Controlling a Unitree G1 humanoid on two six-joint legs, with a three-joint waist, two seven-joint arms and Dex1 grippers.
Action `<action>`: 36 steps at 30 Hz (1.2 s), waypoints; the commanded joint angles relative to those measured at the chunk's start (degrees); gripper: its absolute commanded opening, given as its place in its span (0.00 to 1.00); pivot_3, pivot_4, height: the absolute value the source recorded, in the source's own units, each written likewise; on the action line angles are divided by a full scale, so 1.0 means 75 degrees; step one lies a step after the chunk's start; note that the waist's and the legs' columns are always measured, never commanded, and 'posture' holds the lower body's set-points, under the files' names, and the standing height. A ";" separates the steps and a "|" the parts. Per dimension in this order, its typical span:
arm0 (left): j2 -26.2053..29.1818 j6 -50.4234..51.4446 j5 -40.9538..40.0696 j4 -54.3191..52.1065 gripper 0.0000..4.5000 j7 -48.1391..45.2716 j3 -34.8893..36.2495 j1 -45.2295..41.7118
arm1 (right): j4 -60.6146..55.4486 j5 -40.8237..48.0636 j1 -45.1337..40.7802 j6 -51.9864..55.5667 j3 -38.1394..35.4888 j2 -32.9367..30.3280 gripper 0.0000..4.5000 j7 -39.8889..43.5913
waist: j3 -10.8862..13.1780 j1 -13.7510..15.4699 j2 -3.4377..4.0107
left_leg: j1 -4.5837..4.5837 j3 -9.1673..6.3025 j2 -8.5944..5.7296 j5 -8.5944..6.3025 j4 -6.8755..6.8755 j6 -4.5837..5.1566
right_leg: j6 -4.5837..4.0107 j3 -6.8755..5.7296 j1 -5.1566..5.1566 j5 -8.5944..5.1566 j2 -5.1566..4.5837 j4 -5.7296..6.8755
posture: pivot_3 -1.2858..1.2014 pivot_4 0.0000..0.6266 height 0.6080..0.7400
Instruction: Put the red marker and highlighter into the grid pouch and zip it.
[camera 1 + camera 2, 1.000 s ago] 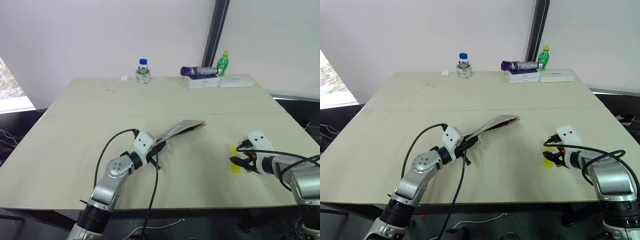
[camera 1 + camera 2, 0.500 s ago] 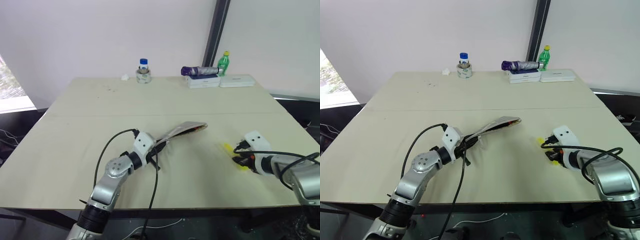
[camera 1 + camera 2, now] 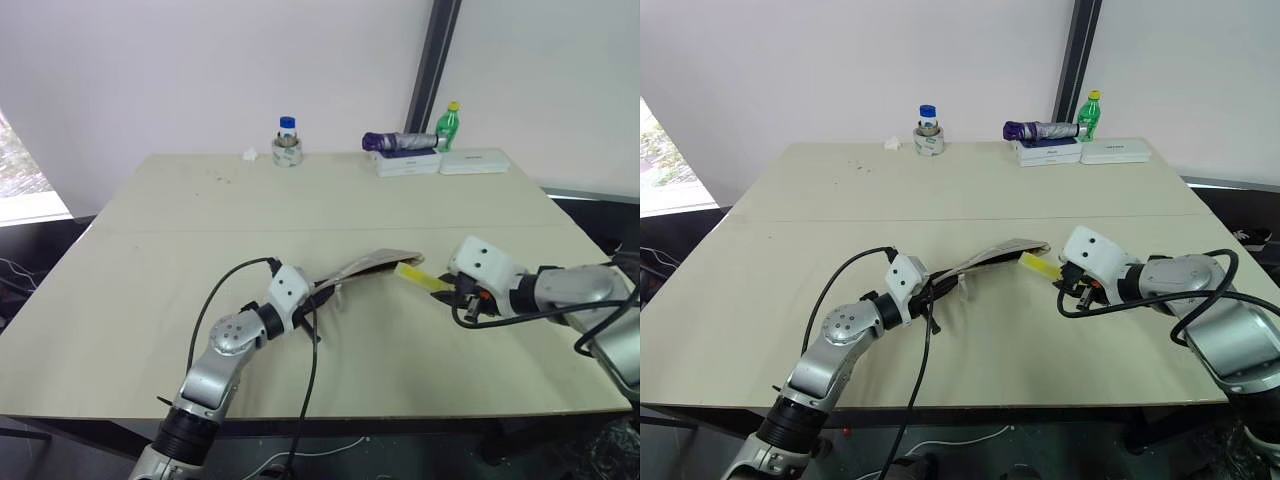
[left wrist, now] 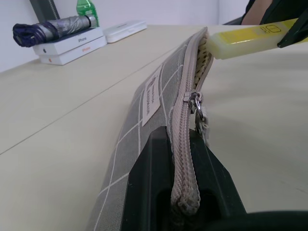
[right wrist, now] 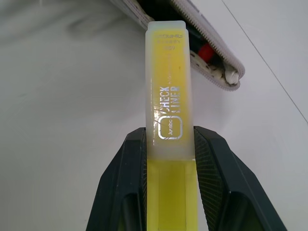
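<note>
The grid pouch (image 3: pixel 366 265) is grey with white lines and hangs slanted above the table, its zipper open. My left gripper (image 3: pixel 318 298) is shut on the pouch's near end, the zipper seam between its fingers (image 4: pixel 149 192). The yellow highlighter (image 3: pixel 419 277) is held off the table, its tip at the pouch's open mouth (image 5: pixel 219 67). My right gripper (image 5: pixel 169 159) is shut on the highlighter (image 5: pixel 166 96), just right of the pouch. The red marker (image 5: pixel 206 51) shows as a red and dark piece inside the pouch's opening.
Along the table's far edge stand a small blue-capped bottle (image 3: pixel 287 143), a folded purple umbrella (image 3: pixel 400 142) on white boxes, a green bottle (image 3: pixel 447 122) and a flat white case (image 3: pixel 473 160). The table's front edge lies close below both arms.
My right gripper closed on the highlighter, lifted it off the table and carried it left to the pouch's mouth, rolling as it went. My left gripper stayed put, but the pouch's far end shifted a little right and toward the front.
</note>
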 commanded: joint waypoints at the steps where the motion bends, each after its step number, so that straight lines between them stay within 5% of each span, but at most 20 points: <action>1: 0.0019 -0.0182 0.0069 -0.0279 0.00 -0.0060 -0.0117 -0.0064 | -0.0029 -0.0036 -0.0213 -0.0126 -0.0118 -0.0110 0.18 0.0043 | 0.0000 0.0001 0.0000 | 0.0000 0.0000 0.0000 0.0000 0.0000 0.0000 | 0.0000 0.0000 0.0000 0.0000 0.0000 0.0000 | 0.52 0.24 1.00; 19: 0.0704 -0.1179 0.0935 -0.0317 0.00 -0.0748 -0.0901 0.0015 | -0.0272 -0.0327 -0.0515 -0.0382 0.0974 -0.0323 0.18 0.0763 | 0.0000 -0.0009 0.0001 | -0.0002 -0.0003 0.0000 -0.0001 -0.0003 0.0000 | -0.0001 0.0002 -0.0006 0.0000 -0.0003 -0.0001 | 0.52 0.24 1.00; 33: 0.0983 -0.1479 0.0849 -0.0377 0.00 -0.1446 -0.1093 0.0025 | -0.0105 -0.0673 -0.1388 -0.0549 0.1860 0.0445 0.18 0.0997 | 0.0000 -0.0013 0.0002 | -0.0003 -0.0007 0.0001 -0.0001 -0.0006 0.0001 | -0.0001 0.0006 -0.0015 0.0000 -0.0009 -0.0002 | 0.52 0.24 1.00; 34: 0.0973 -0.1468 0.0844 -0.0378 0.00 -0.1444 -0.1083 0.0030 | -0.0107 -0.0660 -0.1402 -0.0562 0.1825 0.0457 0.41 0.1020 | 0.0000 -0.0012 0.0002 | -0.0003 -0.0007 0.0001 -0.0001 -0.0006 0.0001 | -0.0001 0.0006 -0.0015 0.0000 -0.0009 -0.0002 | 0.52 0.24 1.00; 36: 0.0957 -0.1430 0.0820 -0.0378 0.00 -0.1434 -0.1037 0.0042 | -0.0121 -0.0647 -0.1399 -0.0576 0.1711 0.0403 0.63 0.1048 | 0.0000 -0.0006 0.0002 | -0.0004 -0.0007 0.0001 -0.0002 -0.0006 0.0001 | -0.0001 0.0006 -0.0015 0.0000 -0.0009 -0.0002 | 0.52 0.24 1.00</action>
